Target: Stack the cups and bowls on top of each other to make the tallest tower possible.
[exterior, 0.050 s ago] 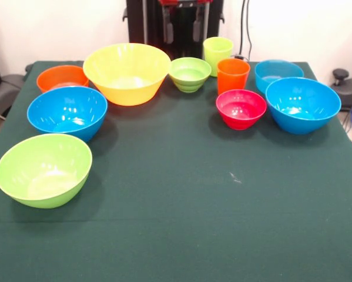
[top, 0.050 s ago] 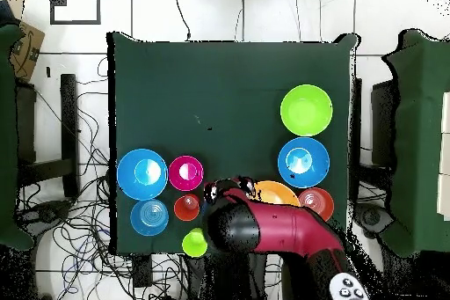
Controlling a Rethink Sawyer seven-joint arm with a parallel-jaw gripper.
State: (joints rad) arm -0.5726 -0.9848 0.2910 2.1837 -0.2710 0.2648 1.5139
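Observation:
Every bowl stands alone on the green table [exterior, 0.050 s ago: 181, 205]. At the left are a lime bowl [exterior, 0.050 s ago: 44, 169], a blue bowl [exterior, 0.050 s ago: 67, 111] and an orange bowl [exterior, 0.050 s ago: 61, 76]. The largest, yellow bowl [exterior, 0.050 s ago: 127, 71] and a small green bowl [exterior, 0.050 s ago: 189, 73] sit at the back. A red-pink bowl [exterior, 0.050 s ago: 241, 108], a large blue bowl [exterior, 0.050 s ago: 302, 104] and a smaller blue bowl [exterior, 0.050 s ago: 277, 73] are at the right. The yellow-green cup [exterior, 0.050 s ago: 217, 54] and orange cup [exterior, 0.050 s ago: 233, 75] stand upright beside each other. My gripper [exterior, 0.050 s ago: 183, 29] hangs open and empty behind the small green bowl. No tower shows.
From above, my red arm [top, 0.050 s ago: 272, 226] covers the small green bowl and part of the yellow bowl [top, 0.050 s ago: 279, 193]. Cables lie on the floor around the table. Dark chairs stand at both sides of the table.

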